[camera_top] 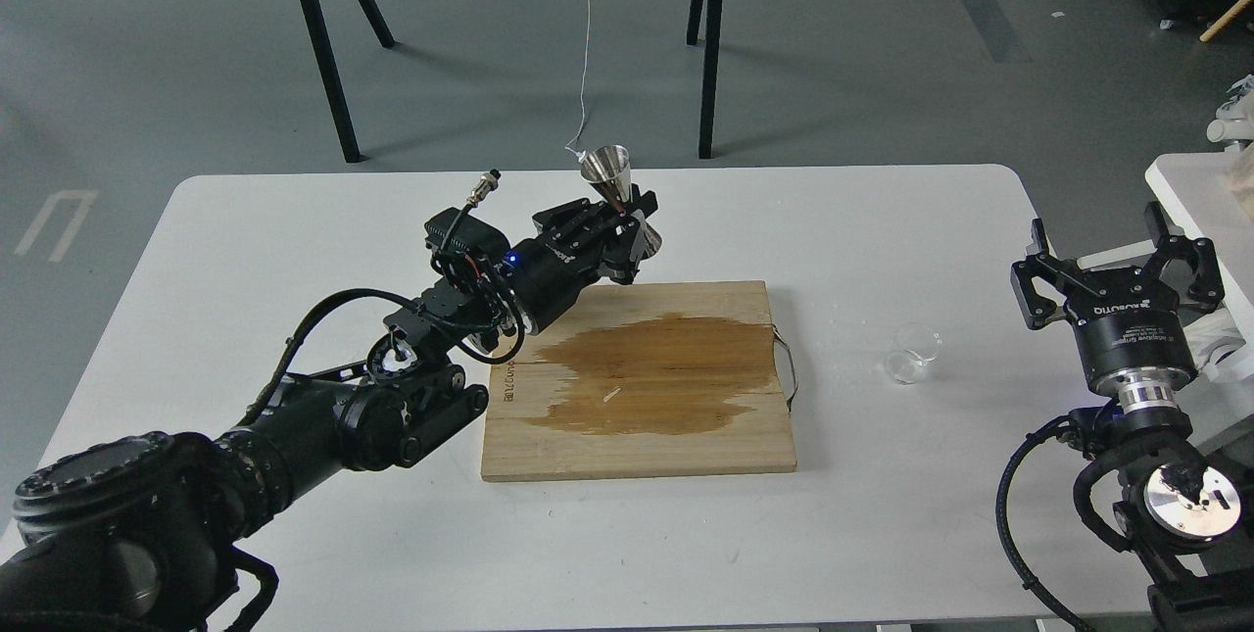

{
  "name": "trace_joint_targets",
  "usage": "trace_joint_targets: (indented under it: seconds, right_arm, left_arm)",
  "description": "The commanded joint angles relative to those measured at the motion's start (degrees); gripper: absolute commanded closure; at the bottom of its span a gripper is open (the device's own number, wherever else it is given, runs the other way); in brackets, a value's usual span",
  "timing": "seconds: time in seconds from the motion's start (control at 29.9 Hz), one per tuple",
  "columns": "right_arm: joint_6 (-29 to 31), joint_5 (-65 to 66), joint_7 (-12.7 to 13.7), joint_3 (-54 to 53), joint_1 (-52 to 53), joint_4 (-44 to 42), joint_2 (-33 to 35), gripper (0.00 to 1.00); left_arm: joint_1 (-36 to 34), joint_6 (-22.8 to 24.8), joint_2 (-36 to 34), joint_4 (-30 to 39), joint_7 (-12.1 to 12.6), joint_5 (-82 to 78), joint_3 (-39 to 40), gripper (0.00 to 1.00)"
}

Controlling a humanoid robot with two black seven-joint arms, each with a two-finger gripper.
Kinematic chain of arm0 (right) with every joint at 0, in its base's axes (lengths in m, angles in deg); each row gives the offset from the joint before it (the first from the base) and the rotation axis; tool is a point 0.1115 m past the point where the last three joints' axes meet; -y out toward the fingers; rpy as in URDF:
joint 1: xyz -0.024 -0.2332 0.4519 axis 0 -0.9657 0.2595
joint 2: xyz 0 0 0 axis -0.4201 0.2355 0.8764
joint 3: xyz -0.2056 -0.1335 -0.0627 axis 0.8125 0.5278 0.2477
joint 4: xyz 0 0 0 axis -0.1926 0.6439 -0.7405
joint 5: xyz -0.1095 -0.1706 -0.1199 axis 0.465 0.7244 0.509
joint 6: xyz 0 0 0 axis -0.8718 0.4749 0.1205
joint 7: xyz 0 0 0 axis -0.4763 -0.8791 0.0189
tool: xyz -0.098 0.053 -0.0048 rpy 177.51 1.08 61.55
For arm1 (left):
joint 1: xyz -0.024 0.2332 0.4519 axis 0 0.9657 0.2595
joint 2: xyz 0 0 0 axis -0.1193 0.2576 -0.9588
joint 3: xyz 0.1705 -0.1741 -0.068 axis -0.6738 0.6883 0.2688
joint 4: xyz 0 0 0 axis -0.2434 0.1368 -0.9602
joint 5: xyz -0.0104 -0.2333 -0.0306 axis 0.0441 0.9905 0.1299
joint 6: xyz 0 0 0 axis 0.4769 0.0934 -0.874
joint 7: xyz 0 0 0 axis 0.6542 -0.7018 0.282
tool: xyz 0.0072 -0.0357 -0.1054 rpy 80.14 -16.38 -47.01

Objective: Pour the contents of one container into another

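My left gripper (627,220) is shut on the waist of the shiny steel jigger (609,174) and holds it tilted a little, above the far edge of the wooden cutting board (637,436). Well to the right of the board, the small clear glass cup (911,353) stands upright on the white table. My right gripper (1117,255) hangs open with nothing between its fingers, to the right of the cup and apart from it.
A dark wet stain (656,372) covers the middle of the board. My left arm (392,387) crosses the left half of the table (294,534) and hides the lemon. A second white table (1190,186) stands at the far right.
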Motion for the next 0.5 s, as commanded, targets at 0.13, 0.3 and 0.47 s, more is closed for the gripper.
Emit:
trace_joint_targets:
  seconds: [0.13,0.3,0.47]
  right_arm:
    - [0.00,0.08,0.00,0.02,0.08,-0.06,-0.01,0.02]
    - [0.00,0.08,0.00,0.11,-0.01,-0.06,-0.01,0.02]
    - [0.00,0.08,0.00,0.20,-0.01,-0.24,-0.01,0.02]
  left_arm:
    - [3.98,0.02,-0.01,1.21,0.00,-0.03,-0.95,0.83]
    - [6.52,0.02,-0.01,4.55,0.00,-0.12,-1.04,0.83]
    - [8.46,0.02,-0.01,6.84,0.00,-0.03,-1.83,0.82]
